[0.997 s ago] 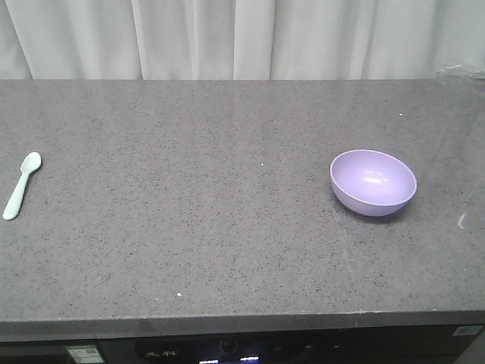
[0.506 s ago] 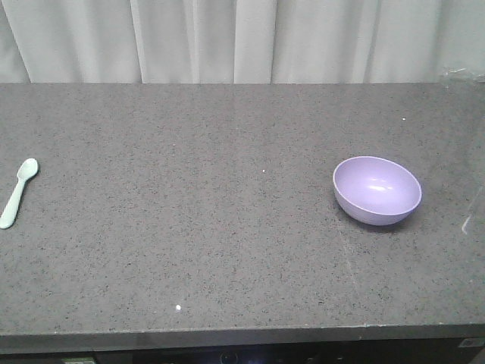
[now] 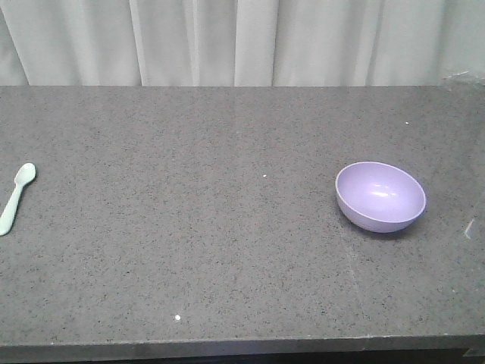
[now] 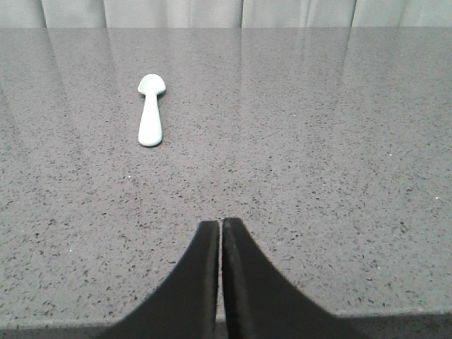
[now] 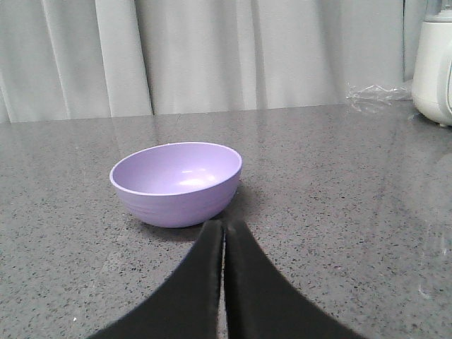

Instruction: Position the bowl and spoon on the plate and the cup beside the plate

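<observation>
A lavender bowl (image 3: 380,196) is sitting upright on the grey stone counter (image 3: 227,258), straight ahead of the right gripper (image 5: 224,226), so that arm is the nearer one for it. That gripper's black fingers are pressing together with nothing between them. Far to the left of the bowl, well apart from it, a mint-green spoon (image 3: 17,197) is lying flat. Its handle is pointing back toward the left gripper (image 4: 220,224) and its scoop end away, ahead and somewhat left of fingers likewise closed and empty. No plate or cup is showing.
</observation>
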Tool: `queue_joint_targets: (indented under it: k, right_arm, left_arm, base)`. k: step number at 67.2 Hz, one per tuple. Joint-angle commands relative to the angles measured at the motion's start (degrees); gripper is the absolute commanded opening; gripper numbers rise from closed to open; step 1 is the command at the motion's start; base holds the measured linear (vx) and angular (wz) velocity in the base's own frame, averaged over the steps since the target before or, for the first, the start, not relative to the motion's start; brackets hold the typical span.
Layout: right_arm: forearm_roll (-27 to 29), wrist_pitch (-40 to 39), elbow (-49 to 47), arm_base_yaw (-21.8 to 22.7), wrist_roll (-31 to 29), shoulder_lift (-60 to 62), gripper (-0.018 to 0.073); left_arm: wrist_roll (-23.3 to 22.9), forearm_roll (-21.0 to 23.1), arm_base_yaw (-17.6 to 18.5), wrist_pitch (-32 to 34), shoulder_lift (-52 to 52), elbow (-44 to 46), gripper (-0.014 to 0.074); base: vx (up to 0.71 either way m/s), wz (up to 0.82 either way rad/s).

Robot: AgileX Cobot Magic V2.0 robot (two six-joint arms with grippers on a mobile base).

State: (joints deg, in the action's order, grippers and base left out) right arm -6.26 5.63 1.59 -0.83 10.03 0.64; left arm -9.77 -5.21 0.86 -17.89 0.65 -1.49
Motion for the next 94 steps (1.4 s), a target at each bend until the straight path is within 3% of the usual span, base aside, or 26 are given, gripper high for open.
queue_joint_targets:
  k: [1,94]
  right_arm:
    - [-0.35,-4.23,0.22,0.07,-0.6,0.61,-0.0003]
    - [-0.35,-4.23,0.22,0.07,-0.6,0.61,-0.0003]
  left_arm:
    - [-0.56,-0.1,0.29,3.97,0.79,0.5,-0.0006]
    - [-0.56,-0.1,0.29,3.97,0.79,0.5,-0.0006]
  base:
    - [0.02,0.0]
    - [0.01,0.0]
